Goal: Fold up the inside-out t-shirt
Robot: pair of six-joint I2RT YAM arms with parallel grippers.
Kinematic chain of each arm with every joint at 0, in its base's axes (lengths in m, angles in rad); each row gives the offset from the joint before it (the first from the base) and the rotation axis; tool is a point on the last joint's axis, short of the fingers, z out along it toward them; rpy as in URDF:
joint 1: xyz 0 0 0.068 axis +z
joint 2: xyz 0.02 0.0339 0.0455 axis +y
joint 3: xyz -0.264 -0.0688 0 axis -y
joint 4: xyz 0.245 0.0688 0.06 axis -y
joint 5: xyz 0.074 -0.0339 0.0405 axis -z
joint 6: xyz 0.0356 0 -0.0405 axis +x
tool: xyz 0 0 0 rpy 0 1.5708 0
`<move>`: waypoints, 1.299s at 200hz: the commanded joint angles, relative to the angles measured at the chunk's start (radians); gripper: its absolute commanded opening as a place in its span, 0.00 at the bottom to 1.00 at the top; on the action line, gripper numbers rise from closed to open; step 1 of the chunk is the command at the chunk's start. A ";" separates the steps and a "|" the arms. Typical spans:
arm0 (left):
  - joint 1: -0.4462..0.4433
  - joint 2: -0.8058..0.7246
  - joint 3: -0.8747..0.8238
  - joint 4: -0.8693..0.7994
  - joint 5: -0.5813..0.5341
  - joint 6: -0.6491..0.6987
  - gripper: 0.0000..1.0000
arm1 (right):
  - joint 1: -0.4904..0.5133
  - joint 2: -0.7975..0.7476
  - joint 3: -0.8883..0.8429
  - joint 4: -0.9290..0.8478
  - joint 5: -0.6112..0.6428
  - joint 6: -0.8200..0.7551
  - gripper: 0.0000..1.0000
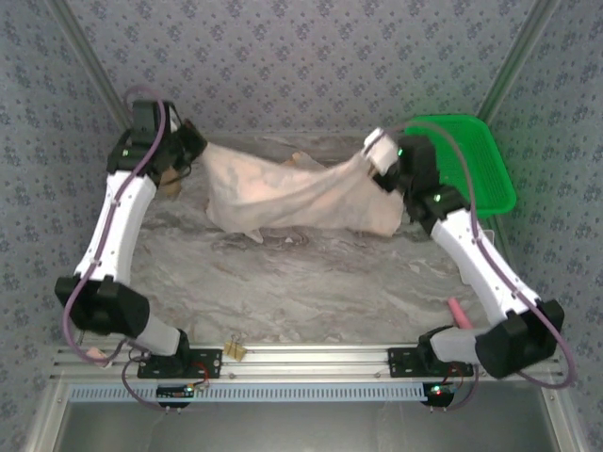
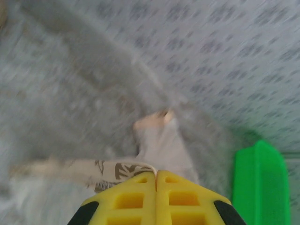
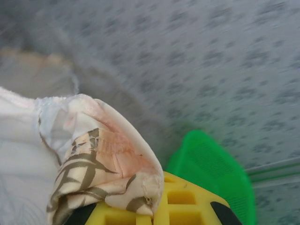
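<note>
At opposite ends, left hand (image 2: 156,176) and right hand (image 3: 158,208) (clamped) grip the t-shirt (image 1: 292,193).

The top camera looks down from behind the arm bases (image 1: 311,363) over the grey marbled worktop (image 1: 283,282). Wrist cameras sit close behind the left hand (image 2: 156,174) and right hand (image 3: 160,206), facing its far edge; all share the tan printed cloth t-shirt (image 1: 283,193) and green plastic basket (image 1: 476,160).

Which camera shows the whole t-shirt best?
The top camera. There the t-shirt is stretched between the left gripper and the right gripper, so you see nearly all of it. The left wrist camera shows a blurry strip, and the right wrist camera a bunched corner with brown print.
</note>
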 commanded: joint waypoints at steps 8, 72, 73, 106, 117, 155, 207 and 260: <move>0.034 0.263 0.414 -0.081 0.022 -0.039 0.00 | -0.087 0.138 0.278 0.114 -0.087 0.024 0.00; 0.057 0.414 0.969 -0.459 0.069 0.025 0.00 | 0.017 -0.169 0.260 -0.059 -0.163 -0.188 0.00; 0.057 0.407 0.966 -0.457 0.070 0.026 0.00 | 0.018 -0.176 0.256 -0.062 -0.161 -0.189 0.00; 0.045 0.091 0.615 -0.228 0.055 0.035 0.00 | 0.079 -0.338 0.239 -0.150 -0.154 -0.228 0.00; 0.046 -0.013 0.497 -0.138 0.010 0.038 0.00 | 0.092 -0.346 0.263 -0.170 -0.129 -0.238 0.00; 0.050 -0.090 0.439 -0.102 -0.081 0.094 0.00 | 0.029 -0.244 0.361 -0.183 -0.107 -0.266 0.00; 0.070 0.146 0.594 -0.097 -0.064 0.101 0.00 | -0.099 0.047 0.507 -0.121 -0.133 -0.213 0.00; 0.087 0.503 0.958 -0.141 -0.025 0.128 0.00 | -0.182 0.402 0.875 -0.145 -0.120 -0.115 0.00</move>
